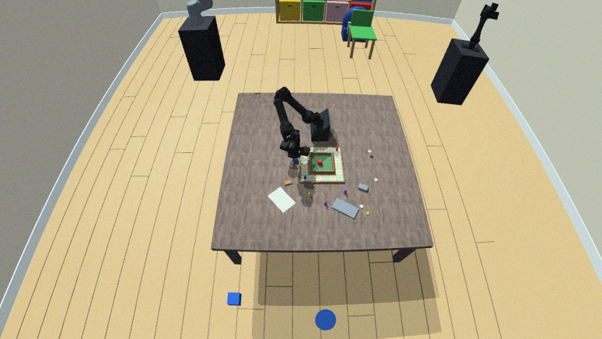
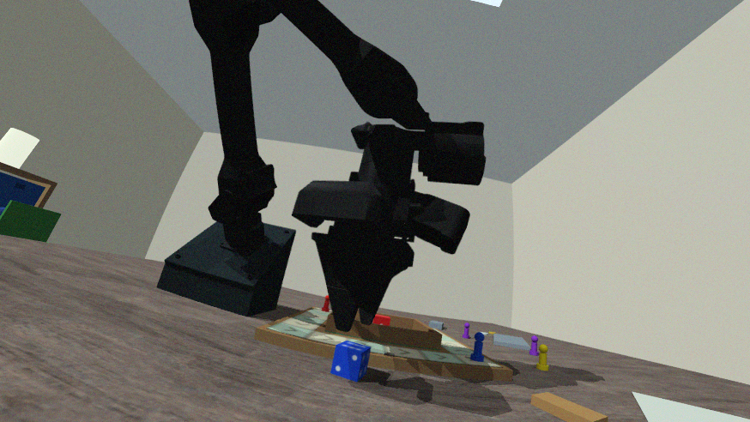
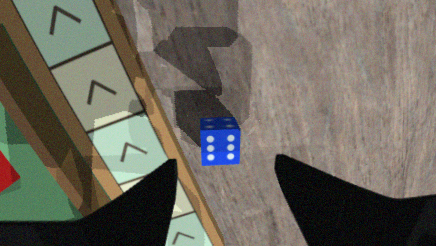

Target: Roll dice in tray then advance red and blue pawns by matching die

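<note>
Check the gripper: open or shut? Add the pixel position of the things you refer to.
Open: in the wrist view its fingers stand apart, with the blue die [image 3: 220,147] [image 2: 350,360] ungripped beyond them.

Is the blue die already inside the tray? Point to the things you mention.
No, the blue die [image 1: 295,160] [image 2: 350,361] [image 3: 220,145] sits on the table outside the board [image 1: 322,181] [image 2: 383,362] [image 3: 150,100].

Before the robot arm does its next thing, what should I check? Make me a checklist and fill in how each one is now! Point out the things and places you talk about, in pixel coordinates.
1. Gripper [image 1: 293,159] [image 2: 354,326] [image 3: 227,163] open, holding nothing: ok.
2. Blue die [image 1: 295,160] [image 2: 350,360] [image 3: 220,145] between the two fingertips in the wrist view: ok, though the fingers look higher than it.
3. Red die [image 1: 319,161] [image 2: 382,319] [image 3: 6,172] in the tray [image 1: 322,173] [image 2: 409,335]: ok.
4. Blue die in the tray: not ok, it sits on the table beside the board.
5. Blue pawn [image 1: 305,177] [image 2: 478,346] standing upright: ok.
6. Red die's top number readable: cannot tell.
</note>
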You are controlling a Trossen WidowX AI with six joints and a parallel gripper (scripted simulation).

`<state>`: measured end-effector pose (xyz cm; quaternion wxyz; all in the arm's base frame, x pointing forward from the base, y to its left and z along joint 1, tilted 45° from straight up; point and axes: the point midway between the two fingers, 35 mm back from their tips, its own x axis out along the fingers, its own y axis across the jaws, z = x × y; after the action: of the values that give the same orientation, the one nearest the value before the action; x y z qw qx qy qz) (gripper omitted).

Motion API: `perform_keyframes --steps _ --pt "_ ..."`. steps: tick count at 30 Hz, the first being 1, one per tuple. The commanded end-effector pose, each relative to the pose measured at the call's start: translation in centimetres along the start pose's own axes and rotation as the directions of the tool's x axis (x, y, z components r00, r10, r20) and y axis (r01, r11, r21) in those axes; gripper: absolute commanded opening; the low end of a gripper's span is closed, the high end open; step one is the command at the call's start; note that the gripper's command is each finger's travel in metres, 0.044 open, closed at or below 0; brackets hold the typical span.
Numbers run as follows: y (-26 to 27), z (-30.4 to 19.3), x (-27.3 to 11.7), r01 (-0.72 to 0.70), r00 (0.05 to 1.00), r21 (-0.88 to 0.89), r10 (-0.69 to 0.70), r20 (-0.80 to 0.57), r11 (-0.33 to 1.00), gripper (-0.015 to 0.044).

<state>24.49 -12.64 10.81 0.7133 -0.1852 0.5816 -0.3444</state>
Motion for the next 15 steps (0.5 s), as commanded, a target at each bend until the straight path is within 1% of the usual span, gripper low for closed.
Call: perform_keyframes --steps 1,15 --pt "0.2 0.0 0.6 -0.003 1.000 -0.007 0.003 0.000 1.000 0.0275" --pt "0.2 0.1 2.8 -0.002 1.000 -0.007 0.002 0.000 1.000 0.0275"
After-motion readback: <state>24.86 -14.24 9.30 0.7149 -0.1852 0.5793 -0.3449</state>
